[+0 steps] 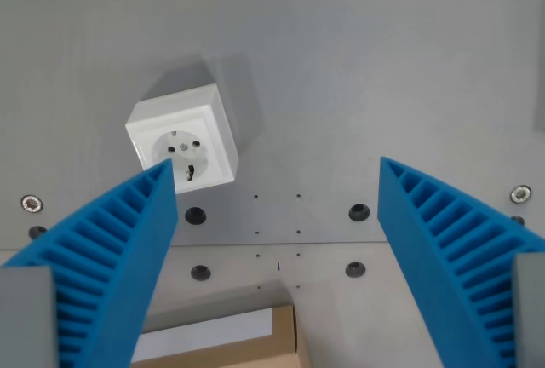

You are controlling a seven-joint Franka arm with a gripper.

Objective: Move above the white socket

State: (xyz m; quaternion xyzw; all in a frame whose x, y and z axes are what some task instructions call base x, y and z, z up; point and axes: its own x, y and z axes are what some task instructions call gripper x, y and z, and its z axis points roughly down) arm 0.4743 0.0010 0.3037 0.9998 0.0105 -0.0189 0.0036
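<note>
A white socket (182,139), a square box with a round recessed face and two pin holes, lies on the grey table at the wrist view's left of centre. My gripper (277,168) is open, with two blue ribbed fingers (111,257) spread wide at the bottom corners. The left fingertip overlaps the socket's lower edge in the picture. The socket sits left of the gap between the fingers. Nothing is held.
The grey table plate (358,70) has several black screw holes (359,212) and two silver bolts (520,193) near the bottom. A brown cardboard piece with a white label (223,338) lies at the bottom centre.
</note>
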